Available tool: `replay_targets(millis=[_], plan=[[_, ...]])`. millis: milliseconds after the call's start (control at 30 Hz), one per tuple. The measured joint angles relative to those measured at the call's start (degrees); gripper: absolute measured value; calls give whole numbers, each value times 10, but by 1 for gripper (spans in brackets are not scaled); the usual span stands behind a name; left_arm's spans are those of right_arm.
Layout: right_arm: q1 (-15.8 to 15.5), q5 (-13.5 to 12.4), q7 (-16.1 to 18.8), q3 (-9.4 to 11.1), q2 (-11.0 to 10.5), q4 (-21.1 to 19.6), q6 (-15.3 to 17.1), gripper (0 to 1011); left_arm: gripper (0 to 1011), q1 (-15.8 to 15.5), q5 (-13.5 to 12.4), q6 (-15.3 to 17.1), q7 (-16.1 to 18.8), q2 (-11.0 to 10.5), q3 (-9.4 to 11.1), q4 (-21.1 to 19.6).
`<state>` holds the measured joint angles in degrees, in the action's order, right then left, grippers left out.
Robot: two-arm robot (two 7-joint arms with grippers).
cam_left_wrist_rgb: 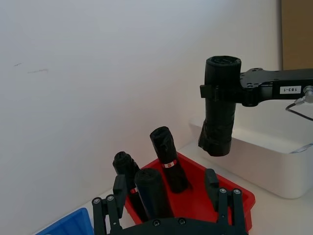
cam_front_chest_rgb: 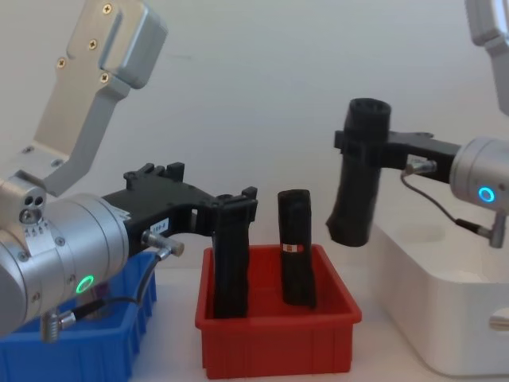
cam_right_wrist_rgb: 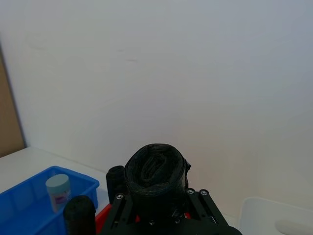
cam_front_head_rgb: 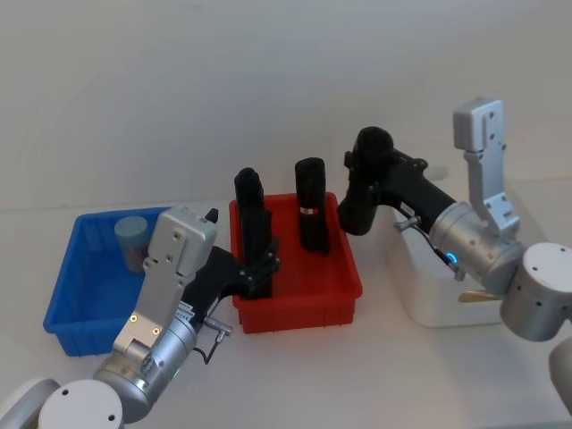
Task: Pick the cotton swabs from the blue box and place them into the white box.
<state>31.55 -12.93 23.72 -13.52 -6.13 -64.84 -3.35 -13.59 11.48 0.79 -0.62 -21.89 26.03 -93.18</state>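
One cotton swabs tub (cam_front_head_rgb: 132, 239) with a light blue lid stands in the far part of the blue box (cam_front_head_rgb: 67, 286), also seen as the cotton swabs (cam_right_wrist_rgb: 58, 192) in the right wrist view. The white box (cam_front_head_rgb: 438, 308) sits at the right. My right gripper (cam_front_head_rgb: 368, 174) is shut on a black roll (cam_front_chest_rgb: 358, 183), held upright in the air between the red bin and the white box (cam_front_chest_rgb: 445, 318). My left gripper (cam_left_wrist_rgb: 164, 188) is open over the red bin, with a standing black roll (cam_left_wrist_rgb: 151, 193) between its fingers.
The red bin (cam_front_head_rgb: 299, 299) stands between the two boxes and holds upright black rolls (cam_front_head_rgb: 311, 204). A small pale object (cam_right_wrist_rgb: 291, 226) lies inside the white box. A plain wall stands behind the table.
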Motion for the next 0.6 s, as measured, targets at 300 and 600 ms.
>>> replay_targets(millis=[300,600], plan=[[-31,5,-69,12,-16,-61,36,379,1004,0,0,0,0,0,0,0],[-54,8,-125,30,-35,-94,71,379,1004,0,0,0,0,0,0,0]])
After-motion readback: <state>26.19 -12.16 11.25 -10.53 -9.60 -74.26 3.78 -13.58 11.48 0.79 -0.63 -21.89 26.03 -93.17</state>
